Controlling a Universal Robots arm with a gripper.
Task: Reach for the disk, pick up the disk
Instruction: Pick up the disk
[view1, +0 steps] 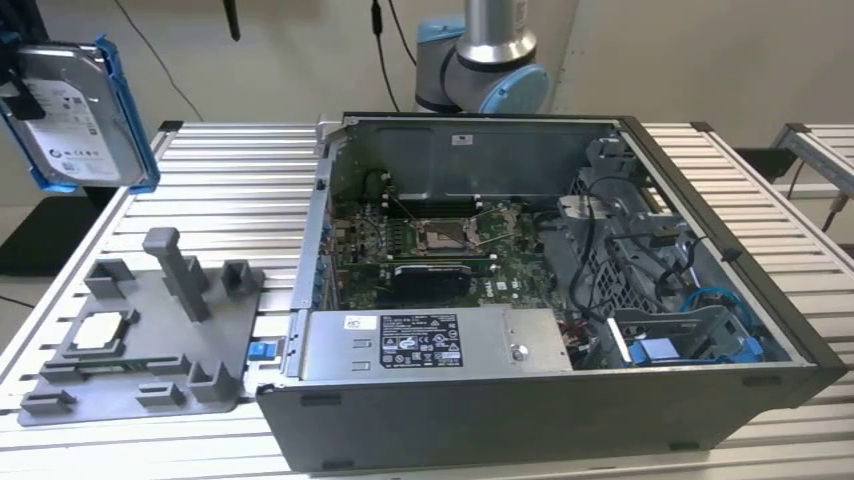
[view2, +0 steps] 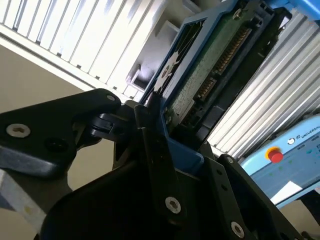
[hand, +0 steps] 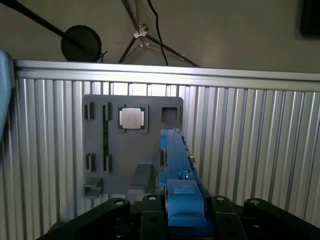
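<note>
Where the gripper (hand: 182, 202) shows in both wrist views, its black fingers (view2: 150, 130) are clamped on the disk (view2: 215, 65), pinching the blue bracket along one narrow edge. In the first wrist view the disk is seen edge-on, a blue strip running out from between the fingers. In the second wrist view its green circuit-board side and connector row face the camera.

In the exterior view the disk hangs upright at the upper left with its white label outward, touching nothing but the gripper. A dark shape at its left edge, cut off by the frame, is probably the gripper's body. There is open air all round the disk, which is well above the slatted metal table (view1: 227, 190).

Below it a grey fixture plate (view1: 147, 340) lies near the table's front corner on the exterior view's left. Its tall upright post (view1: 171, 270) is the highest thing there and stands well short of the disk. A strip of bare slats separates the plate from the open computer case (view1: 534, 420), which sits further to the exterior view's right. The arm's base (view1: 481, 60) rises behind the case's back wall.

By count there is one disk, one fixture plate, one case, and one small square chip (hand: 132, 119) seated in a pocket of the plate.
</note>
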